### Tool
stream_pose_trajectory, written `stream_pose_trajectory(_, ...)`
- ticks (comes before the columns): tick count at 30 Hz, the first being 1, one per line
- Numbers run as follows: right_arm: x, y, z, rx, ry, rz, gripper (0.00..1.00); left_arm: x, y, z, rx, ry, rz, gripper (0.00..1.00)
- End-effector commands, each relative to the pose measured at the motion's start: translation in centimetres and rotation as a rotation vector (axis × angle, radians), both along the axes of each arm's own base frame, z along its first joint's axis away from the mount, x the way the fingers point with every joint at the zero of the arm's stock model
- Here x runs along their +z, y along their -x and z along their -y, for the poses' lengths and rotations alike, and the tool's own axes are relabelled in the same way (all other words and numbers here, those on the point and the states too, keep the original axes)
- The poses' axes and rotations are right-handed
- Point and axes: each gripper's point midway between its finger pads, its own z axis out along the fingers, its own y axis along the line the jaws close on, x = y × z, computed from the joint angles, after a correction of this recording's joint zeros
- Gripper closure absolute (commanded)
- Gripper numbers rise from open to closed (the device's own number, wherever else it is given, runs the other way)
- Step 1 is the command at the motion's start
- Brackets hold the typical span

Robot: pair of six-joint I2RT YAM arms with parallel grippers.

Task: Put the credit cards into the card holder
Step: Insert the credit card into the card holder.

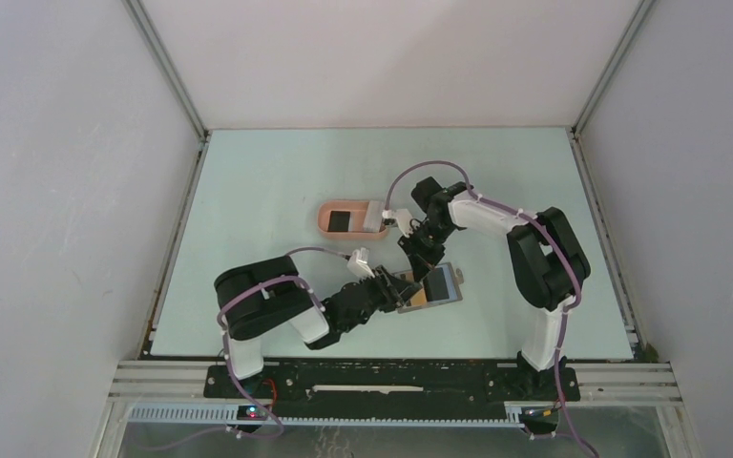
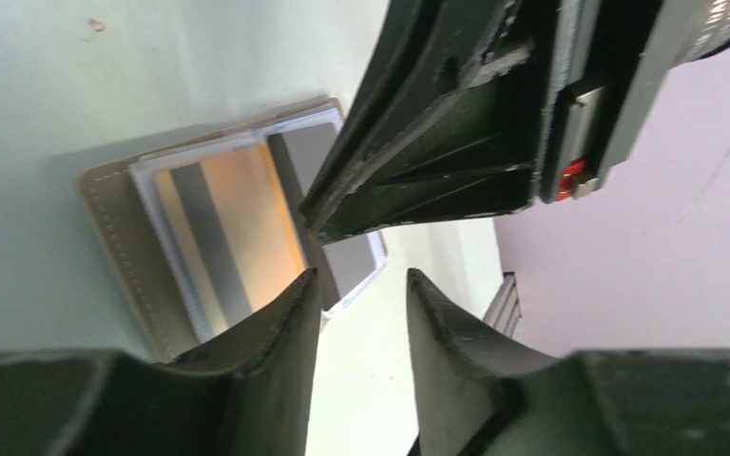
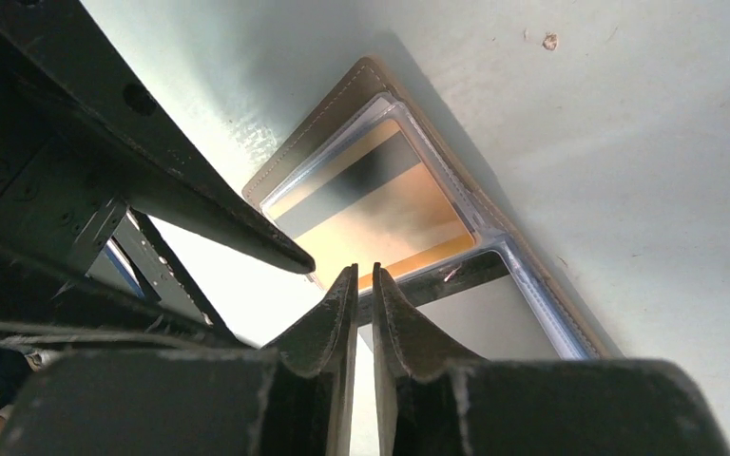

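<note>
The credit cards [image 2: 228,228] lie in the open card holder, and both sets of fingers hang right over them.

We see a thin, flat yellow-orange card with a dark stripe in a shiny see-through sleeve, and a grey card [image 3: 475,318] in the sleeve beside it. The card holder is flat and tan, with little stitches along its edge, and it lies on the smooth pale green bench [image 1: 267,191]. The left fingers [image 2: 276,342] are partly open with nothing between them. The right fingers [image 3: 328,323] are almost shut, with only a thin slit, tips at the orange card's edge; we cannot tell if they pinch it. A pink oval tray with a raised rim sits well apart, with a black card [image 1: 341,219] inside.
</note>
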Motion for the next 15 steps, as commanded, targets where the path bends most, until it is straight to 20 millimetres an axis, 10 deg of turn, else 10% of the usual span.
stream_pose_trajectory(1, 0.5, -0.6, -0.7, -0.017, -0.017, 0.023, 0.82, -1.6, -0.4, -1.3, 0.013, -0.096, 0.008, 0.62)
stream_pose_trajectory(15, -1.9, -0.6, 0.1, -0.022, 0.074, 0.009, 0.82, -5.1, -0.4, -3.2, 0.043, -0.197, -0.085, 0.89)
